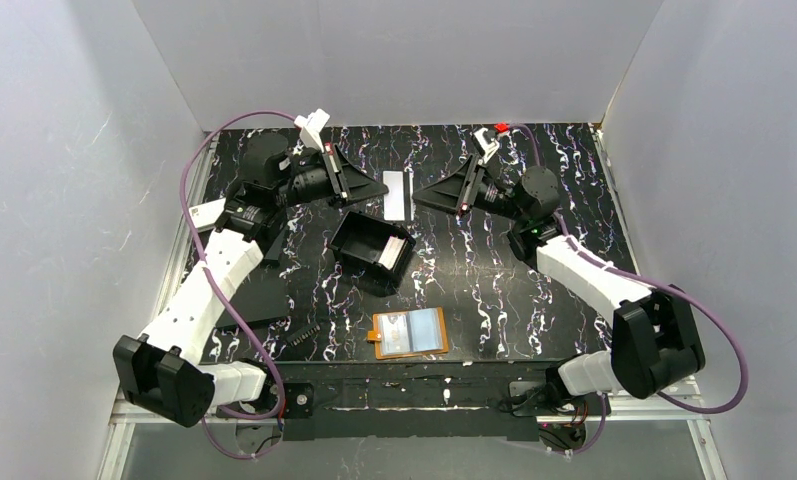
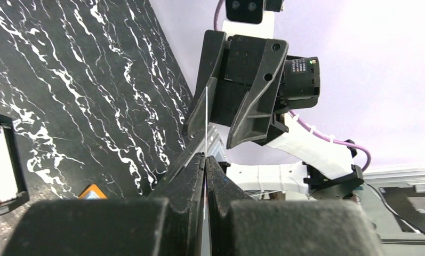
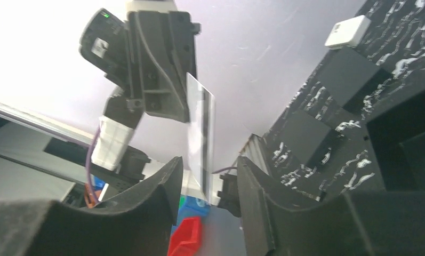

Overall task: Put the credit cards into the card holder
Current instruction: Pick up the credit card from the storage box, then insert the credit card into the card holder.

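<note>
My left gripper (image 1: 381,188) is shut on one pale credit card (image 1: 398,195), held in the air over the back of the table. In the left wrist view that card (image 2: 206,117) shows edge on, rising from my shut left gripper (image 2: 206,158). My right gripper (image 1: 417,195) faces it, open, a finger on each side of the card's free end, apart from it. The right wrist view shows the card (image 3: 200,128) just beyond my open right gripper (image 3: 210,178). More credit cards (image 1: 396,252) lie in the black box tray (image 1: 359,240). The orange card holder (image 1: 411,333) lies open near the front edge.
Flat black rectangles (image 1: 259,295) lie at the table's left, beside my left arm. A white rounded box (image 3: 347,31) sits near the left edge. A dark spring-like piece (image 1: 299,338) lies left of the card holder. White walls close in three sides.
</note>
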`<state>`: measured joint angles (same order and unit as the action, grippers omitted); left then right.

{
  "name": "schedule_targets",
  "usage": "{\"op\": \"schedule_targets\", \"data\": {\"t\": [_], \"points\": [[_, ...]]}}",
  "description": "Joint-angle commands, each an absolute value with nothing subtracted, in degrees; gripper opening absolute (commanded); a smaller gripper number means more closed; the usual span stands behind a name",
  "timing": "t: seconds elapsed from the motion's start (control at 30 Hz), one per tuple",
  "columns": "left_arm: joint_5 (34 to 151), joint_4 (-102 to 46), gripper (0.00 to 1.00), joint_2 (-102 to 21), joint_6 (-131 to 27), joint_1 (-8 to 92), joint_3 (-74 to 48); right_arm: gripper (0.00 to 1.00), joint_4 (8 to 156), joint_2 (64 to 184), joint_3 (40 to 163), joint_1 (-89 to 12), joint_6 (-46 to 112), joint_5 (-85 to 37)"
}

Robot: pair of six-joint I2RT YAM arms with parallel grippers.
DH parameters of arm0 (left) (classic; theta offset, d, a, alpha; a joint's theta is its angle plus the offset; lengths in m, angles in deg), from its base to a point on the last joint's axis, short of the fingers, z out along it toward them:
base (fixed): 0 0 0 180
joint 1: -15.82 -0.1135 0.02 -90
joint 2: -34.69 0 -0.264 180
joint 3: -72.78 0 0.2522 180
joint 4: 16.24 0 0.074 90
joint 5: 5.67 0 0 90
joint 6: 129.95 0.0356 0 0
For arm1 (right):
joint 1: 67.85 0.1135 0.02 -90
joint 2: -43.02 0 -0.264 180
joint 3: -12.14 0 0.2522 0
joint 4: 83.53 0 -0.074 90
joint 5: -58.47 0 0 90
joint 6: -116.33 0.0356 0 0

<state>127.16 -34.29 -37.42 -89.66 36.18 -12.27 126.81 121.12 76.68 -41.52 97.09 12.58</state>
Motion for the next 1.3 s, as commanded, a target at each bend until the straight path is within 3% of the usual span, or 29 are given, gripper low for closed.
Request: {"op": "schedule_targets", "data": {"t": [0.0,0.2,0.5,0.57,0.6,0.67,0.73,0.8,0.83,0.9,1.0,1.27], "points": [[129.95,-27.19,0.00,-34.20,-94.32,36.04,-10.23,0.47,140.82,122.52,77.20,-41.48,107.67,12.58],[130.23,-26.93,0.00,-33.87,-94.73,36.34,-8.56,0.35,147.64,123.77,75.19,-41.08,112.80,12.06],[130.30,-26.66,0.00,-33.69,-94.69,37.50,-7.12,0.26,151.60,125.89,73.65,-39.11,115.51,11.60],[130.22,-26.66,0.00,-33.63,-94.75,37.77,-6.25,0.16,152.48,126.34,72.83,-38.77,116.04,11.84],[130.21,-26.66,0.00,-33.54,-94.70,37.86,-5.72,0.03,153.14,126.44,72.26,-38.82,116.12,11.95],[129.54,-28.34,0.00,-33.03,-93.45,37.89,-4.61,0.01,152.01,125.81,70.44,-39.28,114.79,12.79],[126.40,-38.57,0.19,-32.58,-88.28,37.88,-4.78,0.01,137.52,123.55,68.74,-40.38,105.76,15.17],[122.06,-52.34,0.44,-32.89,-81.41,37.90,-4.92,0.01,107.65,119.76,69.59,-41.98,84.32,14.40],[119.88,-59.46,0.52,-33.23,-78.61,37.92,-4.31,0.01,91.96,118.69,71.56,-42.42,73.68,11.43],[118.66,-63.90,0.53,-32.86,-75.27,37.95,-1.53,0.01,71.17,119.37,74.66,-42.62,57.55,8.51],[119.10,-60.57,0.52,-29.66,-76.81,39.61,5.24,0.01,58.49,121.63,75.05,-42.46,47.66,11.85],[108.51,-48.98,0.36,-31.76,-80.49,57.17,14.67,0.01,64.37,120.97,68.51,-37.01,53.46,14.69]]}}
